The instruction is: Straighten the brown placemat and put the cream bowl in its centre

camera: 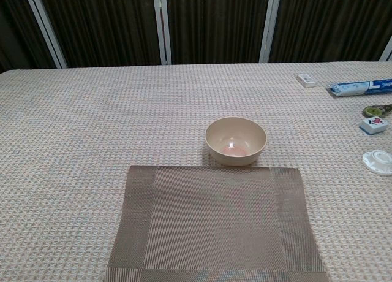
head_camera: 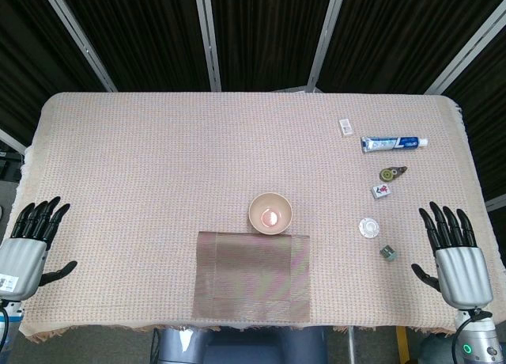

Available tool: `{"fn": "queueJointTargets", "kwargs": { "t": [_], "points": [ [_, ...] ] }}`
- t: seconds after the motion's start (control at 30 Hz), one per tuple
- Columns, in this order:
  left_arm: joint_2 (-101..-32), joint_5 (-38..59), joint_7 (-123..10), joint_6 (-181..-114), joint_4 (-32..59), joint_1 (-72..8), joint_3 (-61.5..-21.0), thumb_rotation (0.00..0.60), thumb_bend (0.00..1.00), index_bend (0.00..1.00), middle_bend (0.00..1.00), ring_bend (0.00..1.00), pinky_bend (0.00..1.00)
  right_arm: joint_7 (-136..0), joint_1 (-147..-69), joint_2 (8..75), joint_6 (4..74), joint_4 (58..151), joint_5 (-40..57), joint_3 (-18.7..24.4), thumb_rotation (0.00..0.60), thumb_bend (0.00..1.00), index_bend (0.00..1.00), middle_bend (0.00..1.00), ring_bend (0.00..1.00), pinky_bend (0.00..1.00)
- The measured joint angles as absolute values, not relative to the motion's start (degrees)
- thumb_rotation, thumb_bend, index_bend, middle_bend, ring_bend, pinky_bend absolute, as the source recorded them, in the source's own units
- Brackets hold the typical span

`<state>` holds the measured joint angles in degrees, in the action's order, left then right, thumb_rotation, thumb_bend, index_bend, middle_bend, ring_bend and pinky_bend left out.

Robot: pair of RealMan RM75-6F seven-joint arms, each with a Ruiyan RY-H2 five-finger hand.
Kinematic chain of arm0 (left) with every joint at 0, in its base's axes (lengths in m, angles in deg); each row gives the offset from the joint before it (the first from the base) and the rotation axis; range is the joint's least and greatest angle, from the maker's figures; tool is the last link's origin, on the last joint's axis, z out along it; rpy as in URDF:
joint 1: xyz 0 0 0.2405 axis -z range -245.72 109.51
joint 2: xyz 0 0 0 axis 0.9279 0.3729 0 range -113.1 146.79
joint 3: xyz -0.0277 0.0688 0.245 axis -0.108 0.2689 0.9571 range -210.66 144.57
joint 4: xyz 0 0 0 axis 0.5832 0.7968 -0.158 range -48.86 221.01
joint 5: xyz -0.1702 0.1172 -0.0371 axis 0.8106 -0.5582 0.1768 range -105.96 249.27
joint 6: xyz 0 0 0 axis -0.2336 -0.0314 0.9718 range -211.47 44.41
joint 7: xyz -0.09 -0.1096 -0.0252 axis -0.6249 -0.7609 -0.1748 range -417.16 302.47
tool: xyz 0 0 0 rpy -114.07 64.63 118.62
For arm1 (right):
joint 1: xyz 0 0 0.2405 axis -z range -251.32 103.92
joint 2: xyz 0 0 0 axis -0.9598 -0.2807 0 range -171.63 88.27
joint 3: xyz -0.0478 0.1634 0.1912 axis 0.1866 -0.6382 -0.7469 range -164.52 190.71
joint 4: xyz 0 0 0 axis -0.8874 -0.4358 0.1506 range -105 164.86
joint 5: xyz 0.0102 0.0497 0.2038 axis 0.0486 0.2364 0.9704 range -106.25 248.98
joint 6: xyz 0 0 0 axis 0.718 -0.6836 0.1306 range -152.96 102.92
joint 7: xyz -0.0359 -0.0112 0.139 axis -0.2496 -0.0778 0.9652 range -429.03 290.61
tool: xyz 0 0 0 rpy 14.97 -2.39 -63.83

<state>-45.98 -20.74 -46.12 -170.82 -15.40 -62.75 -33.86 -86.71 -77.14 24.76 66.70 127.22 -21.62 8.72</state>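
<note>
Brown placemat [head_camera: 252, 275] lies square; cream bowl [head_camera: 271, 214] sits just past its far edge, unplaced. Left hand [head_camera: 30, 239], right hand [head_camera: 452, 252] spread, empty.

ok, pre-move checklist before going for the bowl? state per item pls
1. Brown placemat lies flat and square to the table edge: ok.
2. Cream bowl upright: ok. It stands just beyond the mat's far edge, not in the centre: not ok.
3. Bowl empty: cannot tell; there is a pinkish glint at the bottom in the chest view.
4. Left hand holds nothing, fingers spread, at the table's left edge: ok.
5. Right hand holds nothing, fingers spread: ok.
6. Right hand's path to the bowl: the small white lid and grey cube lie near it: cannot tell.
</note>
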Motion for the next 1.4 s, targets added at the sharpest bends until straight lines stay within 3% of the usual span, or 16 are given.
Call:
{"fn": "queueJointTargets", "kwargs": {
  "t": [0.4, 0.6, 0.9, 1.23, 1.4],
  "points": [
    [-45.86, -20.59, -46.19, -171.11, -15.29, -63.06, -33.74, 0.6, 0.0, 0.0, 0.0, 0.0, 0.0, -86.25, -77.84, 25.11, 64.96, 126.96, -21.63, 9.03, 0.6, 0.0, 0.0, 0.0, 0.0, 0.0],
    [-46.34, -20.53, -45.93, -171.2, -14.96, -62.67, -34.37, 0.6, 0.0, 0.0, 0.0, 0.0, 0.0, -86.97, -80.59, 25.65, 60.34, 126.48, -22.13, 9.01, 0.6, 0.0, 0.0, 0.0, 0.0, 0.0],
    [-47.78, -20.04, -46.04, -170.93, -13.28, -62.36, -34.71, 0.6, 0.0, 0.0, 0.0, 0.0, 0.0, -89.1, -94.33, 27.24, 42.22, 125.81, -22.59, 6.03, 0.6, 0.0, 0.05, 0.0, 0.0, 0.0],
    [-47.57, -16.56, -46.01, -170.42, -12.8, -62.59, -35.67, 0.6, 0.0, 0.0, 0.0, 0.0, 0.0, -89.92, -110.88, 35.16, 21.69, 122.73, -17.86, 2.01, 0.6, 0.0, 0.1, 0.0, 0.0, 0.0],
    [-47.98, -14.54, -45.84, -168.91, -12.02, -62.07, -36.23, 0.6, 0.0, 0.0, 0.0, 0.0, 0.0, -91.73, -115.66, 40.77, 15.76, 118.89, -12.58, 1.11, 0.6, 0.0, 0.17, 0.0, 0.0, 0.0]
  ]
}}
